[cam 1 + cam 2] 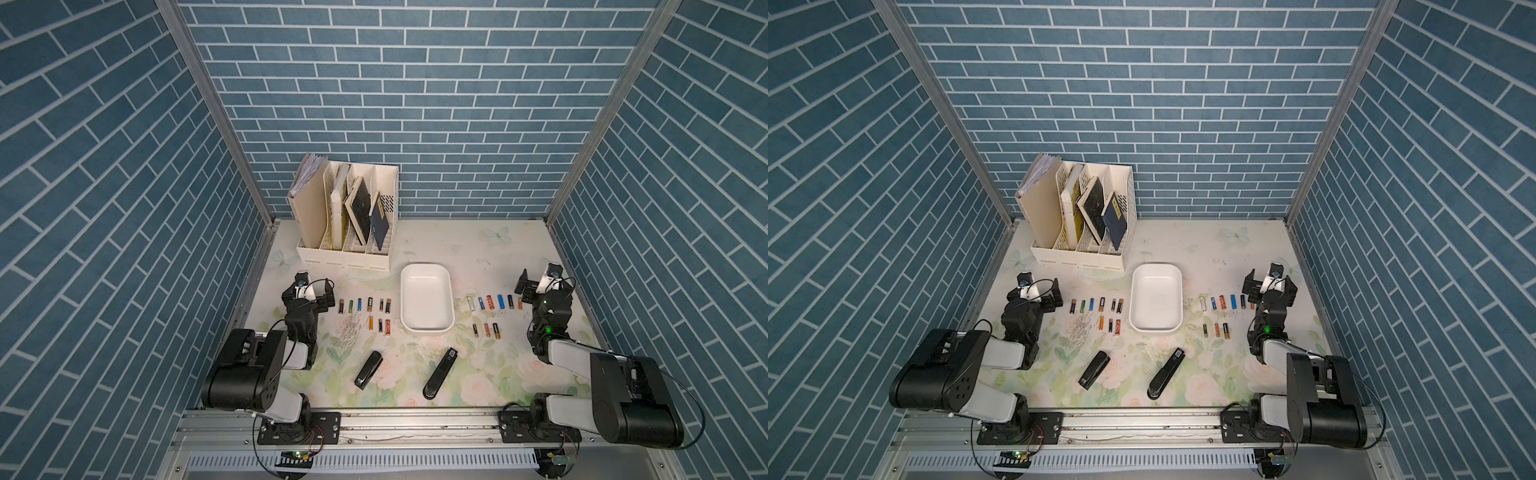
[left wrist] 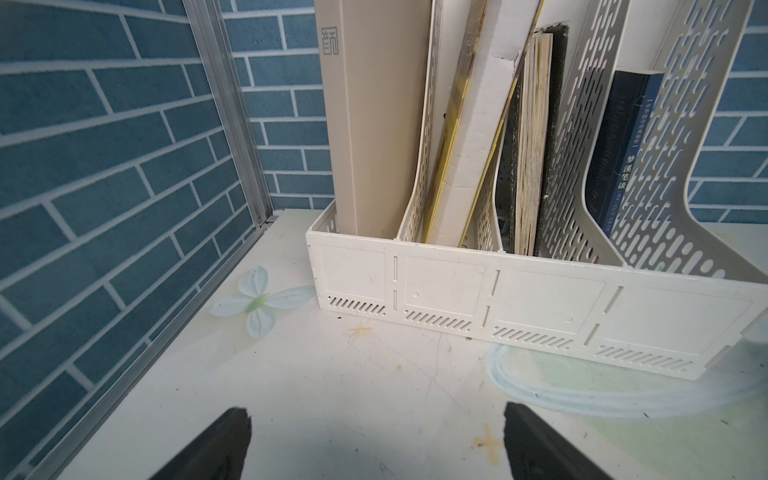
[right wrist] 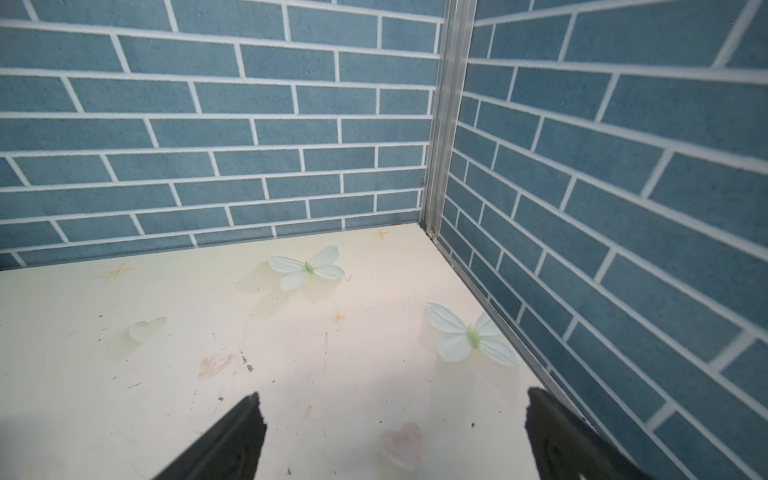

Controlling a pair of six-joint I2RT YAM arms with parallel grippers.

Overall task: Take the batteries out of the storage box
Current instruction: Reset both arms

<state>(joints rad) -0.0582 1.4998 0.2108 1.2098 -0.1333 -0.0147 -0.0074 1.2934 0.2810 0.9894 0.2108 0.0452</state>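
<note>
Two grippers stand with jaws spread wide, holding nothing. The left gripper (image 2: 376, 409) hangs over the floral tabletop (image 2: 332, 374), facing the cream multi-slot file organizer (image 2: 457, 286). The right gripper (image 3: 395, 392) points toward a corner of the blue brick walls (image 3: 208, 124). Between the arms, in both top views, sits the shallow white plastic storage box (image 1: 427, 297). The small cylindrical batteries (image 1: 388, 306) lie in rows on the tabletop on either side of it, apart from its walls. Two long black staplers (image 1: 368, 370) lie nearer the front edge.
</note>
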